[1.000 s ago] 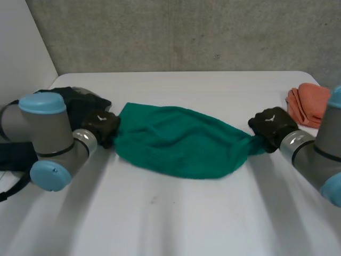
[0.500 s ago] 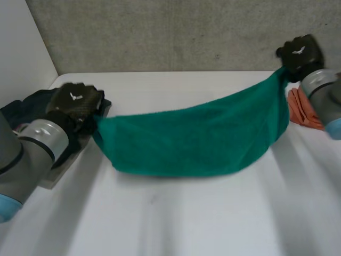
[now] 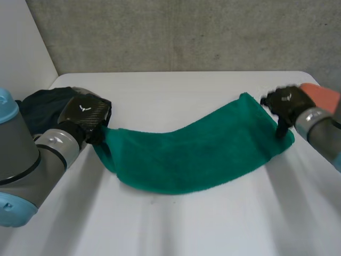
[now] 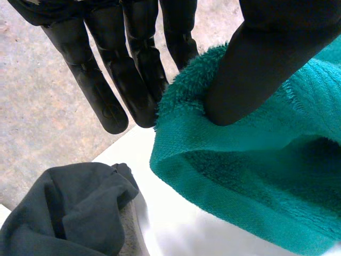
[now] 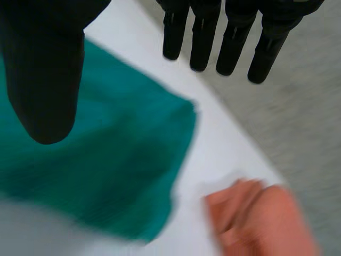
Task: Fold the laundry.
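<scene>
The left hand (image 3: 84,112) pinches one end of the green towel (image 3: 192,154) between thumb and straight fingers (image 4: 136,74). The right hand (image 3: 286,101) has straight, spread fingers (image 5: 234,37) that hold nothing. The towel's other corner lies on the white worktop (image 3: 213,224) beneath its thumb.

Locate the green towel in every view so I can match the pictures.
Head view: green towel across the white table, between left robot hand and right robot hand.
Left wrist view: green towel pinched under the left robot hand's thumb, beside the dark garment.
Right wrist view: green towel beneath the open right robot hand, near the orange cloth.
Shared landmark: the white table.
</scene>
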Robot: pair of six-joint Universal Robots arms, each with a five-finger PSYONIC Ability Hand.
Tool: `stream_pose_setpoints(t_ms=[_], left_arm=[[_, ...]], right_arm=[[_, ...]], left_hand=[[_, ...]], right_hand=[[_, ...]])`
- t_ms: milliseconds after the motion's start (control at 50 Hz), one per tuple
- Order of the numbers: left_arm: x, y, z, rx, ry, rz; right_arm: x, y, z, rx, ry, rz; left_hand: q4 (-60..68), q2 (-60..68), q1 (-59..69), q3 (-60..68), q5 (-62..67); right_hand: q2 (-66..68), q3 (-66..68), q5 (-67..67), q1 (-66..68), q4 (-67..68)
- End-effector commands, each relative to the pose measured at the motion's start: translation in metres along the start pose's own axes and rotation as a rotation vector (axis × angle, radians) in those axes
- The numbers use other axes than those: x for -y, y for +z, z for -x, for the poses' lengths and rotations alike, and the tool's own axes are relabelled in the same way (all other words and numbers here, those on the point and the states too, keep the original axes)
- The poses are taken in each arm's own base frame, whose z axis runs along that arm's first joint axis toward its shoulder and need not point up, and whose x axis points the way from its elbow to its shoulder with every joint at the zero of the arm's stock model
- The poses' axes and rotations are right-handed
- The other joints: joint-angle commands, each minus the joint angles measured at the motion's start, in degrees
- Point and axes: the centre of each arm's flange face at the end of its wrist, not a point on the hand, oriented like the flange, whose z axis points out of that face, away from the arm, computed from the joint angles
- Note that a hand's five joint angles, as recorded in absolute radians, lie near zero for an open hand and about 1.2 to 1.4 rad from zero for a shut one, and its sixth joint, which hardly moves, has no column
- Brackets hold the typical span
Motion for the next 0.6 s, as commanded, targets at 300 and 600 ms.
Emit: stream_pose_setpoints(t_ms=[300,600], left_arm=[[0.007,-0.003,0.006,0.017,-0.029,-0.02],[0.011,-0.006,0.007,0.023,-0.028,-0.031]], right_arm=[[-0.071,0.012,0.04,0.155,0.019,0.062],[-0.074,0.03,0.042,0.114,-0.014,0.003]], left_hand=[[11.32,11.48,13.8,11.95,14.36],[11.32,11.48,13.8,11.95,14.36]], right_hand=[[22.25,21.86,21.81,21.88,21.99],[39.22,38.83,38.78,38.84,38.95]])
